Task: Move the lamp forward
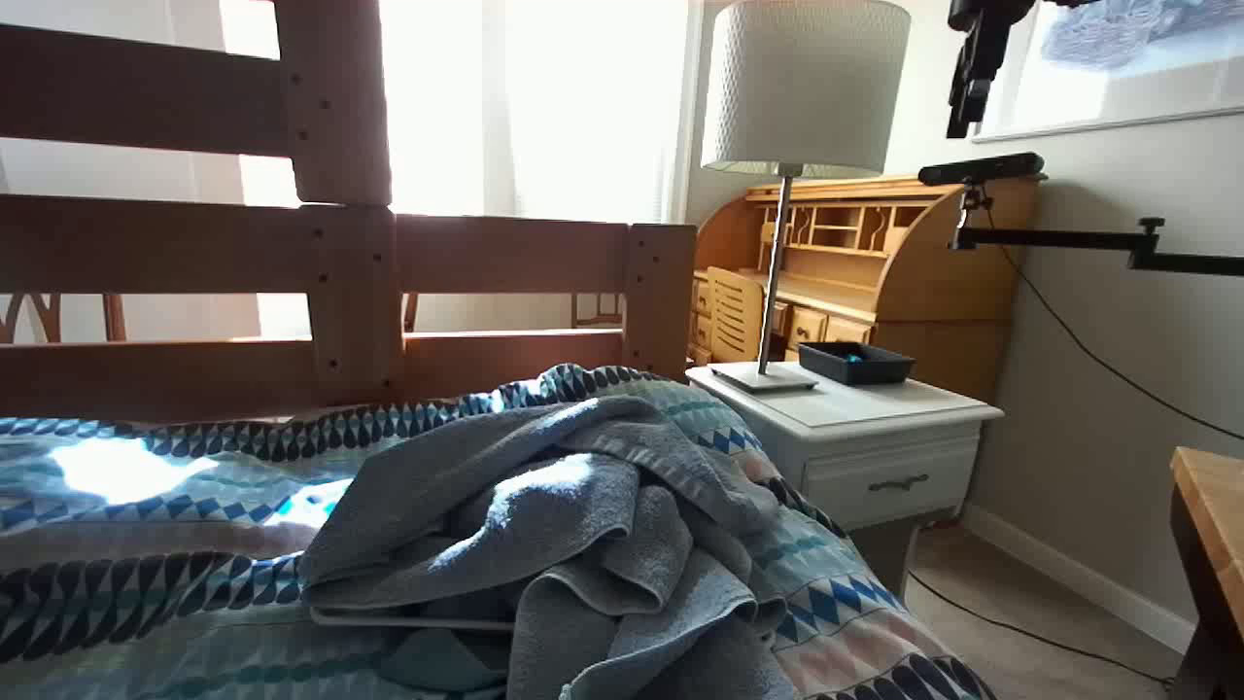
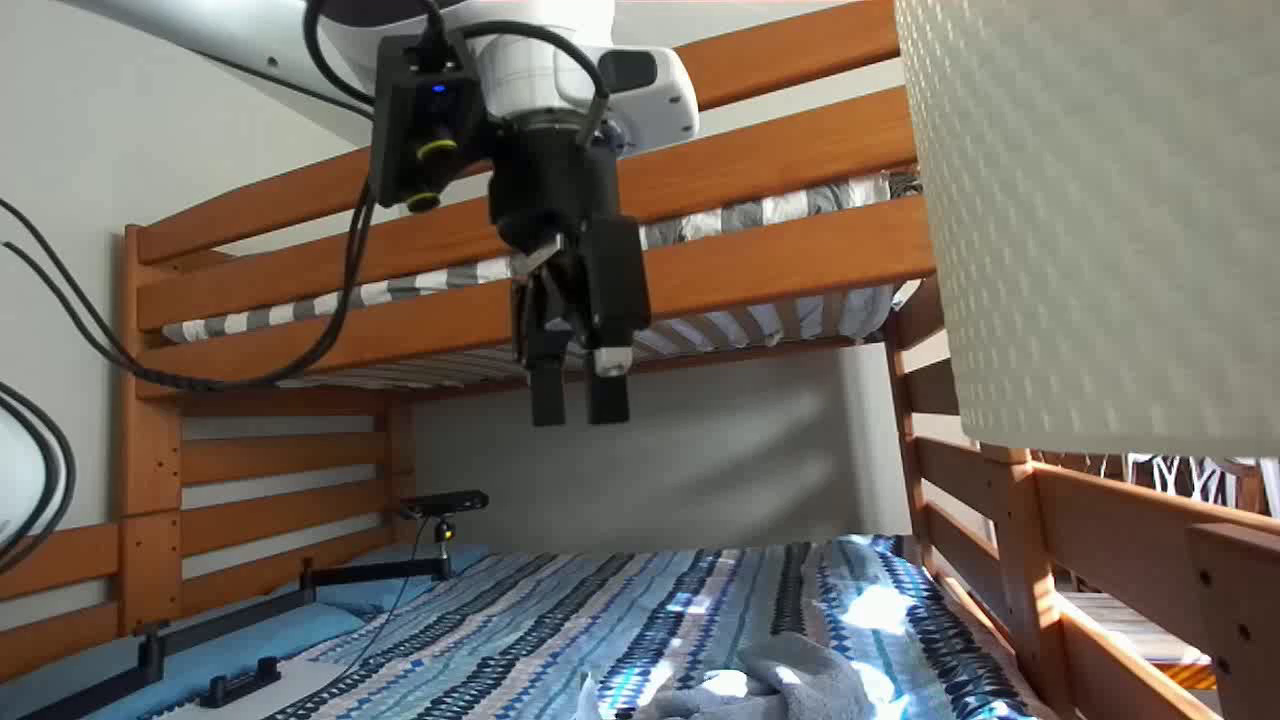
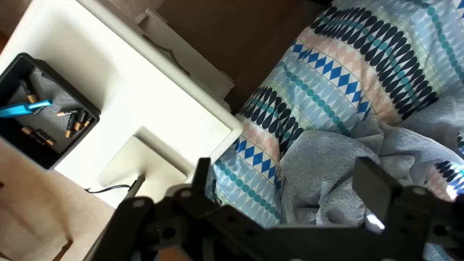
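Note:
The lamp stands upright on a white nightstand (image 1: pixel 899 408). In an exterior view its white drum shade (image 1: pixel 805 92), thin metal pole (image 1: pixel 777 272) and flat square base (image 1: pixel 763 377) show. In an exterior view only the shade (image 2: pixel 1100 230) shows, large at the right. In the wrist view the pale base (image 3: pixel 145 165) and lower pole are at the lower left; the gripper hides part of the pole. My gripper (image 2: pixel 580 395) points down, open and empty, apart from the lamp. It is high at the top right in an exterior view (image 1: pixel 960 122) and open in the wrist view (image 3: pixel 282 170).
A black tray (image 3: pixel 69 85) with batteries and a blue object sits beside the lamp base on the nightstand. A grey towel (image 1: pixel 583 515) lies on the patterned bed. A camera on a black arm (image 1: pixel 1059 236) stands near the gripper. Wooden bunk-bed rails (image 2: pixel 780 260) surround the bed.

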You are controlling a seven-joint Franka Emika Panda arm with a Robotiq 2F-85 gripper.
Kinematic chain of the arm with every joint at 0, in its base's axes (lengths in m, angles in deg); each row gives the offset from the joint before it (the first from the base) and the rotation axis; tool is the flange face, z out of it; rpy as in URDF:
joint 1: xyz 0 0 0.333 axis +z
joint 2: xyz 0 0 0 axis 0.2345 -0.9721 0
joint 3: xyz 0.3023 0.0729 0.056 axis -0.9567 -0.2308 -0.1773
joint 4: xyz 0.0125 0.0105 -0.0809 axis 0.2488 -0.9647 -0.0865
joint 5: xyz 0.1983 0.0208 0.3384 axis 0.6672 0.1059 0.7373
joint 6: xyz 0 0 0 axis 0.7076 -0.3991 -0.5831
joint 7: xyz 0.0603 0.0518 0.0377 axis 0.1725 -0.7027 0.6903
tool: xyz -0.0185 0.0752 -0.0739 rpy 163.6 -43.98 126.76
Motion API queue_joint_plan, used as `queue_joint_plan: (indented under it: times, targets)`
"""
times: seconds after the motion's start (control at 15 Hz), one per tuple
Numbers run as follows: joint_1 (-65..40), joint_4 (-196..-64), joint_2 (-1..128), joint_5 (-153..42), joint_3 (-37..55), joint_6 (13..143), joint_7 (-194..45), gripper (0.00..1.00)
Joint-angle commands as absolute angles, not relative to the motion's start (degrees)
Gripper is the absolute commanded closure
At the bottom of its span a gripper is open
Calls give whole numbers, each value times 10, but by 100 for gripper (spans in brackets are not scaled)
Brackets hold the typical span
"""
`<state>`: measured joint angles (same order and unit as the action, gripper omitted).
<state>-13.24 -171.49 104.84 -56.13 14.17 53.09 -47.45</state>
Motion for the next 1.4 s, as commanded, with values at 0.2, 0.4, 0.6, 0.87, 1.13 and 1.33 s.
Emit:
queue_joint_plan:
  times: [0.2, 0.4, 0.6, 0.87, 1.13, 1.33]
  targets:
    - [-137, -1714, 1048, -559, 137, 530, -473, 0]
    - [-138, -1736, 1052, -545, 140, 580, -487, 0]
    - [-152, -1789, 1062, -533, 137, 669, -553, 0]
    - [-172, -1850, 1065, -531, 136, 797, -630, 0]
    - [-186, -1902, 1057, -533, 136, 908, -667, 0]
    - [-184, -1944, 1055, -522, 142, 993, -670, 0]
